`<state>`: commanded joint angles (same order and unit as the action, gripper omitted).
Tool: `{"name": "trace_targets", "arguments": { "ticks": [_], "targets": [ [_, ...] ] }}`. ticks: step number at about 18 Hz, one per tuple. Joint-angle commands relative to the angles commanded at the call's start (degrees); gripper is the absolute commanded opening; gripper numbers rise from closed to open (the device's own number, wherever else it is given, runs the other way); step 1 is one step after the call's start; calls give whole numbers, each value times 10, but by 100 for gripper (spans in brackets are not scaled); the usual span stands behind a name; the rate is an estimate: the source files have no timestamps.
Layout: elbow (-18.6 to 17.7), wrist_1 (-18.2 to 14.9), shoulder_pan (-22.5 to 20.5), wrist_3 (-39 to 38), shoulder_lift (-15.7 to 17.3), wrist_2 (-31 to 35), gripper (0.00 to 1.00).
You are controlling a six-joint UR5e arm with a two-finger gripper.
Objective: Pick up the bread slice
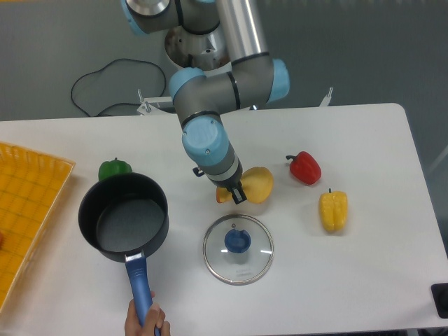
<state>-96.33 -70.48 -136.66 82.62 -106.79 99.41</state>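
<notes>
A white table (pixel 350 280) stands before a grey floor where a black cable (pixel 105 84) loops. Near the table's middle the gripper (pixel 235 194) is clamped on the bread slice (pixel 256 184), which is tilted, its lower left part hidden behind the fingers. Toward the front edge lies a glass lid (pixel 238 248). A black pot (pixel 124 217) sits toward the left, its blue handle held by a hand (pixel 146 323) cut off at the front edge; a green pepper (pixel 114 169) is partly hidden behind it. A red pepper (pixel 304 167) and yellow pepper (pixel 333 210) lie toward the right edge. A yellow tray (pixel 28 203) is cropped at left.
</notes>
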Motion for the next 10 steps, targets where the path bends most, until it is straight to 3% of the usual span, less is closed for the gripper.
{"name": "trace_targets", "arguments": {
  "ticks": [3,10],
  "targets": [
    [4,-4,-2,-1,20,-24,0],
    [25,-36,2,-14,27,-41,0]
  ]
}}
